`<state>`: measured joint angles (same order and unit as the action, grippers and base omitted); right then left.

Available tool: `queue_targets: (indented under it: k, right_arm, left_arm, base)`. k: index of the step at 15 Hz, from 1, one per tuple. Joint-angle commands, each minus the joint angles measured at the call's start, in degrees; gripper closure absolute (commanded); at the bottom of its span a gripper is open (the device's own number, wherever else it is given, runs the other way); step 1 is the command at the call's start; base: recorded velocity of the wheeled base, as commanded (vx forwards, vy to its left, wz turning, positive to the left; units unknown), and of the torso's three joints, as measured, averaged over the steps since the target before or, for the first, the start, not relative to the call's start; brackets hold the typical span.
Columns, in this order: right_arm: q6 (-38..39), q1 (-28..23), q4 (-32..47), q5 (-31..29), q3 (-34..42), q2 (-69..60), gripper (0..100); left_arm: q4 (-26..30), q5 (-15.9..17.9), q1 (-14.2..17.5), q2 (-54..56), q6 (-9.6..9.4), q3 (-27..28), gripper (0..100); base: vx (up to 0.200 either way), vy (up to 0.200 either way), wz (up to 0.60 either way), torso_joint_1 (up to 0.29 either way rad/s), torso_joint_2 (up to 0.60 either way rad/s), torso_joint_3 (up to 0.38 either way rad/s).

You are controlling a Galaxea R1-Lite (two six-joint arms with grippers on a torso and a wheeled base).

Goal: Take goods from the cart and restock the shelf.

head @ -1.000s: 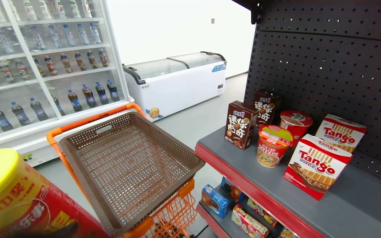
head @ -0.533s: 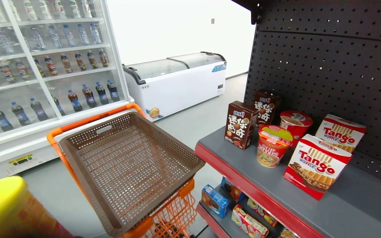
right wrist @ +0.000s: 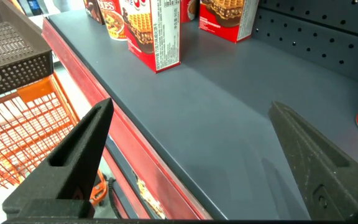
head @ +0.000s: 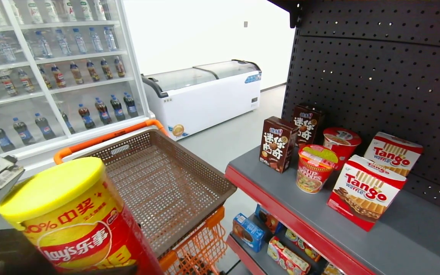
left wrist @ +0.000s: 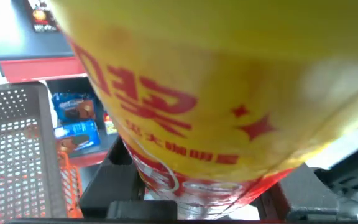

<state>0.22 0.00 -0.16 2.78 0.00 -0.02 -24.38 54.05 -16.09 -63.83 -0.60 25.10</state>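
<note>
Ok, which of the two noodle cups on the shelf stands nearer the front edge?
The cup with the yellow-green lid. The red-lidded cup sits behind it, closer to the pegboard.

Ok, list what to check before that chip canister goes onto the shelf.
1. Grip: left gripper shut on the red-and-yellow chip canister with the yellow lid: ok.
2. Lid seated on the canister: ok.
3. Landing spot: bare stretch of grey shelf top beside the red-and-white wafer boxes: ok.
4. Right gripper, open, is clear of that stretch: ok.
5. Clearance past the brown perforated basket: cannot tell.
</note>
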Motion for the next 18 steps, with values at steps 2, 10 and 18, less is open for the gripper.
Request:
queue_targets:
  k: [2, 10, 18]
  right_arm:
    - [0.0, 0.0, 0.0, 0.0, 0.0, 0.0, 0]
    - [0.0, 0.0, 0.0, 0.0, 0.0, 0.0, 0]
    - [0.0, 0.0, 0.0, 0.0, 0.0, 0.0, 0]
  left_arm:
    - [-0.1, 0.1, -2.0, -6.1, -0.11, 2.5, 100]
    - [0.0, 0.0, -6.7, -17.1, -1.6, 9.6, 100]
    - [0.2, 0.0, -7.3, -17.2, -1.69, 9.4, 100]
  base:
    - [0.0, 0.0, 0.0, 0.0, 0.0, 0.0]
    - [0.0, 0.0, 0.0, 0.0, 0.0, 0.0]
    - [0.0, 0.0, -0.52, 0.003, 0.0, 0.003]
